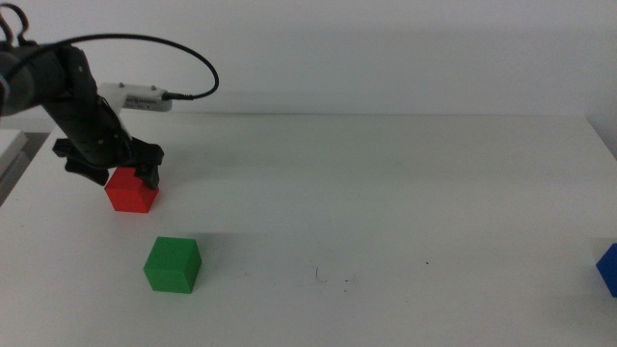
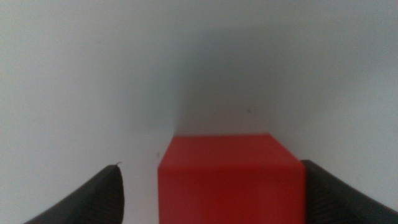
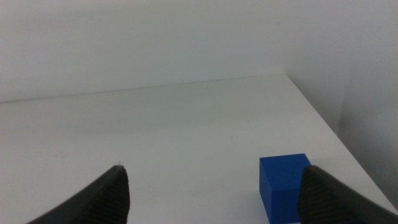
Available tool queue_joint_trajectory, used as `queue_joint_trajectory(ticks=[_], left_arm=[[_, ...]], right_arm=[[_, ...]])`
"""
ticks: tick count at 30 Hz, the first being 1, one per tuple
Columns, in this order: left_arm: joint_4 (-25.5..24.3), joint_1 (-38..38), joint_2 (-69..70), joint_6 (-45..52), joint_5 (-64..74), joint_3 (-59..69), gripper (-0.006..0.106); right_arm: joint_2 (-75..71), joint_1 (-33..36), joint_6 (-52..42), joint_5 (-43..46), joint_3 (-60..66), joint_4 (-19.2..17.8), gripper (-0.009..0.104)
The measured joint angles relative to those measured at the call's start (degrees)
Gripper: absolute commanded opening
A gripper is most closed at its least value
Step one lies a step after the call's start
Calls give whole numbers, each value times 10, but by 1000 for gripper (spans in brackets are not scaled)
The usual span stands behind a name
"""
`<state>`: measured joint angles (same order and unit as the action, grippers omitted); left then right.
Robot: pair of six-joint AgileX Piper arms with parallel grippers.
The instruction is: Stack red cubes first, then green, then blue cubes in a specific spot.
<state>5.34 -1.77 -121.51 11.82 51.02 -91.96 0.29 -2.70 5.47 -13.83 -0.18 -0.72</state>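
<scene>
The red cube (image 1: 131, 190) sits on the white table at the left, and my left gripper (image 1: 123, 174) is lowered over it. In the left wrist view the red cube (image 2: 229, 180) stands between the open jaws of the left gripper (image 2: 211, 190): one jaw is at its side, the other a gap away. The green cube (image 1: 173, 264) rests nearer the front, apart from the gripper. At the right edge lies the blue cube (image 1: 609, 268). My right gripper (image 3: 214, 196) is open and empty, with the blue cube (image 3: 285, 186) just ahead beside one jaw.
A bare patch of white tabletop with faint dark specks (image 1: 333, 280) lies front of centre. The table's right edge (image 3: 323, 124) runs close to the blue cube. A black cable (image 1: 183, 58) loops above the left arm.
</scene>
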Motion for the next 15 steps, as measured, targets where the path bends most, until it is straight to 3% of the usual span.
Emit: queue_joint_trajectory(ticks=[2, 4, 9, 12, 15], left_arm=[[0, 0, -12, 0, -11, 0, 89], [1, 0, -21, 1, -19, 0, 78], [21, 0, -22, 2, -7, 0, 25], [40, 14, 1, -8, 20, 0, 1], [21, 79, 42, -83, 40, -1, -2]], right_arm=[[0, 0, 0, 0, 0, 0, 85], [0, 0, 0, 0, 0, 0, 85], [0, 0, 0, 0, 0, 0, 85], [0, 0, 0, 0, 0, 0, 85], [0, 0, 0, 0, 0, 0, 85]])
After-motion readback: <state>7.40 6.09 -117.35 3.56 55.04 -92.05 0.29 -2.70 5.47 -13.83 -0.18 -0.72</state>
